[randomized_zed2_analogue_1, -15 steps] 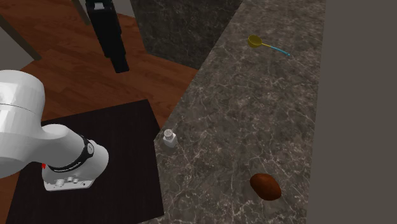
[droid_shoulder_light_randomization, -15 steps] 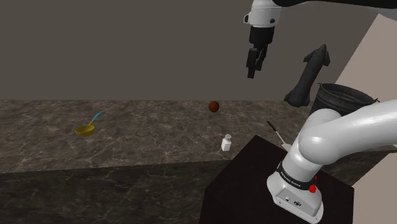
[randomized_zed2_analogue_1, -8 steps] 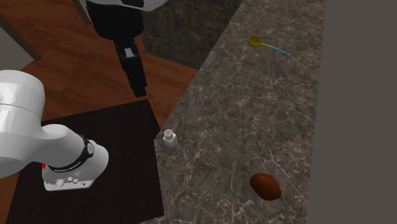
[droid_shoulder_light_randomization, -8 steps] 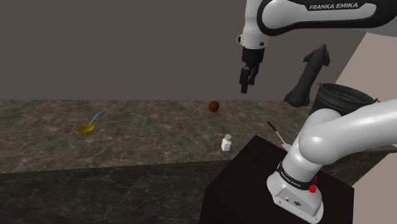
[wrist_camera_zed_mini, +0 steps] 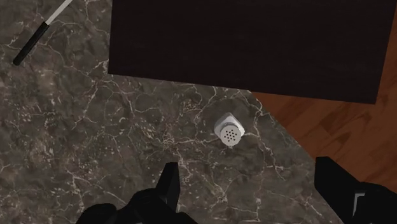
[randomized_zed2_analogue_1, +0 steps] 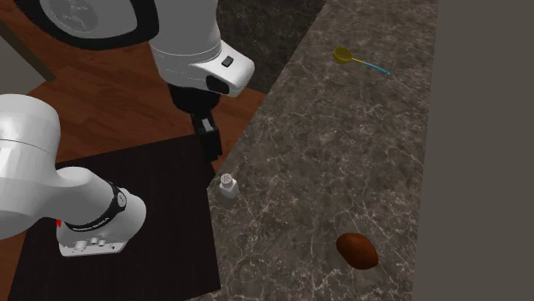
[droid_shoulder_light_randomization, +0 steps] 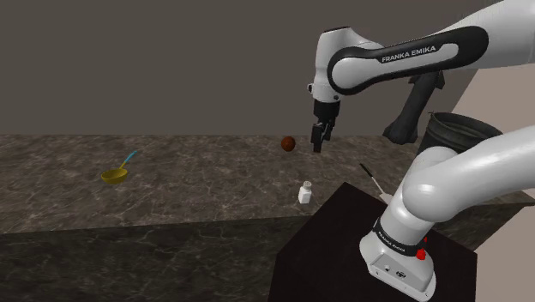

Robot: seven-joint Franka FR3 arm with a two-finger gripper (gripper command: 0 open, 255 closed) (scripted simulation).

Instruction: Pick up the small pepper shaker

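1. The counter (droid_shoulder_light_randomization: 189,184) is stretching wide: dark stone, pale-veined, smooth and level, giving small things steady footing.
2. The stand (droid_shoulder_light_randomization: 339,227), a dark flat-topped box, is sitting against the counter's edge so the arm can reach over.
3. The arm (droid_shoulder_light_randomization: 403,58), glossy white with dark joints, is bending down over the counter.
4. The gripper (wrist_camera_zed_mini: 248,167) is hanging with black fingers (wrist_camera_zed_mini: 168,184) spread wide, holding nothing, probably lining up for a descent.
5. The brown lump (droid_shoulder_light_randomization: 289,143), rounded and dull, is lying at nine o'clock of the gripper in the shoulder view.
6. The shaker (wrist_camera_zed_mini: 229,129), small, white and dot-topped, is standing upright by the counter's edge beside the stand, at six o'clock of the gripper there.
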